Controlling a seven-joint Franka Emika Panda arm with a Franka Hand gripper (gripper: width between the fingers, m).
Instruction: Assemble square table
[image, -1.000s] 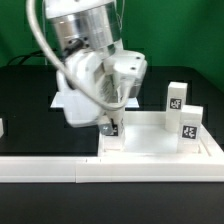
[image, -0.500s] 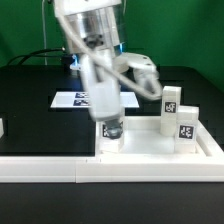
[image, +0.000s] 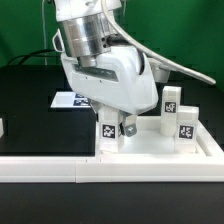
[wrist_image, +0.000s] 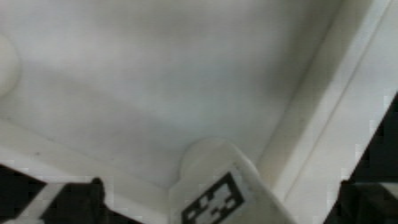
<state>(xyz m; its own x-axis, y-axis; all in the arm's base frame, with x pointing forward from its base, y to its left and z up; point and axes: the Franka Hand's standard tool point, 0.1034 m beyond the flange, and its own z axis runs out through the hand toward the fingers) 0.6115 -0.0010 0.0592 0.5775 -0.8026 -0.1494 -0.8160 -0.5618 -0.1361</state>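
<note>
The white square slab (image: 150, 140) lies flat at the exterior view's right. It fills most of the wrist view (wrist_image: 160, 90). A white tagged leg (image: 108, 129) stands upright on the slab's near corner at the exterior view's left, its tag facing the camera. It also shows in the wrist view (wrist_image: 217, 190). My gripper (image: 111, 128) is straight above this leg with one finger on each side. In the wrist view the gripper (wrist_image: 217, 208) is open, with a clear gap between the leg and each dark finger (wrist_image: 71, 205). Two more tagged legs (image: 173, 100) (image: 188, 122) stand upright further right.
The long white rail (image: 40, 165) runs along the front and turns up round the slab's right side. The marker board (image: 68, 100) lies on the black table behind the arm. A small white part (image: 2, 127) shows at the far left edge.
My wrist has turned about the vertical axis over the same corner. The leg's tag, covered before, now faces the camera. The two legs on the right have shifted slightly left.
</note>
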